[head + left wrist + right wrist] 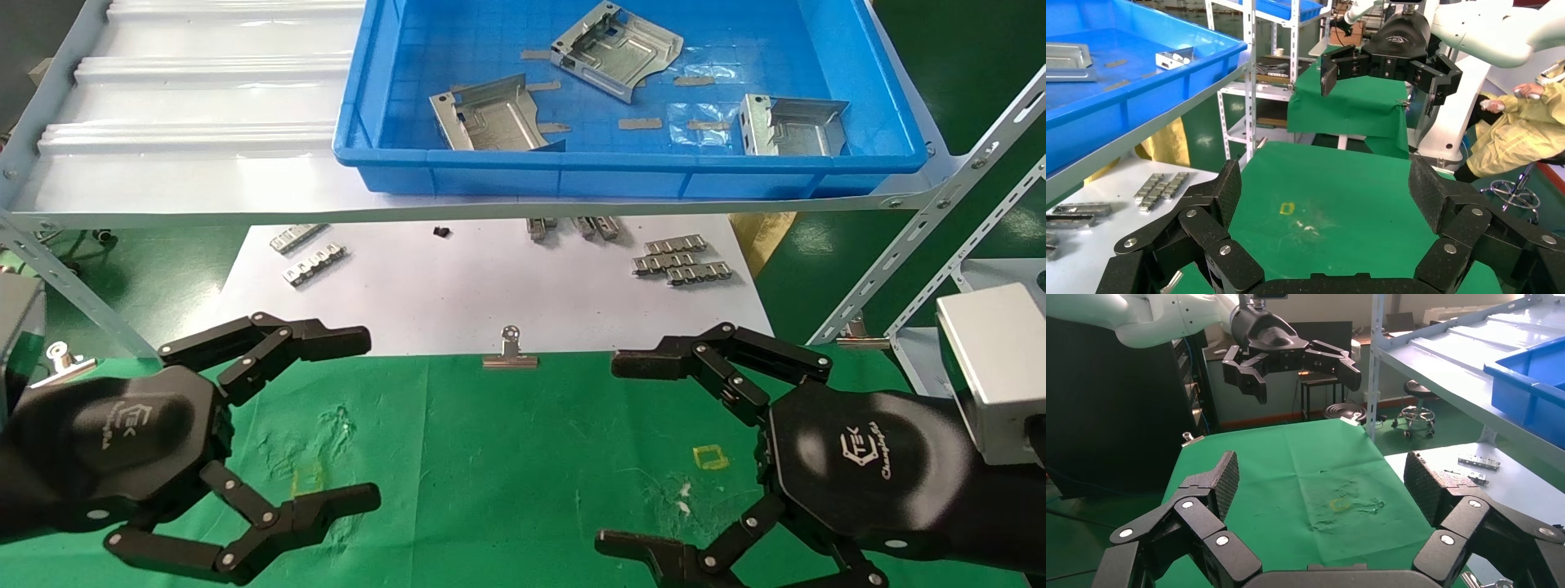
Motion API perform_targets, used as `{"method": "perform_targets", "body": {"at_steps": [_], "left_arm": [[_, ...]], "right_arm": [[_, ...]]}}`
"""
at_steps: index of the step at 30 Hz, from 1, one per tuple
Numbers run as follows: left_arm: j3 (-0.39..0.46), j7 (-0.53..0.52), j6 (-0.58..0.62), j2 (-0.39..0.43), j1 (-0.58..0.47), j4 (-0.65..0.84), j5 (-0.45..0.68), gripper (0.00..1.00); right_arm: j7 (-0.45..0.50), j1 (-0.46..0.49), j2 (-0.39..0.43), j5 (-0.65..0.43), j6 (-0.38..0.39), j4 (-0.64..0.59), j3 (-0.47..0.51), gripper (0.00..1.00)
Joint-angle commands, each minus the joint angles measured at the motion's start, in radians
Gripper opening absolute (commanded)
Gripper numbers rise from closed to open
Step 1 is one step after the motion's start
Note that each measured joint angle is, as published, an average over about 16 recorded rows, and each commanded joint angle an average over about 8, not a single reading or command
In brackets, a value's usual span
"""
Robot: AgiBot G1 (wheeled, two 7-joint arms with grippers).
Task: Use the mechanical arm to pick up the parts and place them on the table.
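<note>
Green table point(507, 457) out front, and both claws hover over it wide open, the left gripper point(327, 420) and right gripper point(629, 453) holding nothing. The three brackets point(490, 114) sit up in the blue tray point(572, 175); reaching in, a claw might catch the rim.

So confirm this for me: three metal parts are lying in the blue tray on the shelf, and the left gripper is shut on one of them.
Not quite. Three parts do lie in the blue tray, but the left gripper is open and empty, hovering over the green table. The head view shows it; the right gripper is open too.
</note>
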Motion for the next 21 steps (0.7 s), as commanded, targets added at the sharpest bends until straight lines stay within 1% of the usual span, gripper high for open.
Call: {"method": "perform_targets", "body": {"at_steps": [1, 2, 4, 5, 6, 21], "left_arm": [[0.000, 0.000, 0.000, 0.000, 0.000, 0.000, 0.000, 0.25], [0.000, 0.000, 0.000, 0.000, 0.000, 0.000, 0.000, 0.21], [0.000, 0.000, 0.000, 0.000, 0.000, 0.000, 0.000, 0.15], [0.000, 0.000, 0.000, 0.000, 0.000, 0.000, 0.000, 0.03], [0.000, 0.000, 0.000, 0.000, 0.000, 0.000, 0.000, 0.00], [0.000, 0.000, 0.000, 0.000, 0.000, 0.000, 0.000, 0.00]], "right_arm": [[0.000, 0.000, 0.000, 0.000, 0.000, 0.000, 0.000, 1.00], [0.000, 0.000, 0.000, 0.000, 0.000, 0.000, 0.000, 1.00], [0.000, 0.000, 0.000, 0.000, 0.000, 0.000, 0.000, 1.00], [0.000, 0.000, 0.000, 0.000, 0.000, 0.000, 0.000, 1.00], [0.000, 0.000, 0.000, 0.000, 0.000, 0.000, 0.000, 1.00], [0.000, 0.000, 0.000, 0.000, 0.000, 0.000, 0.000, 1.00]]}}
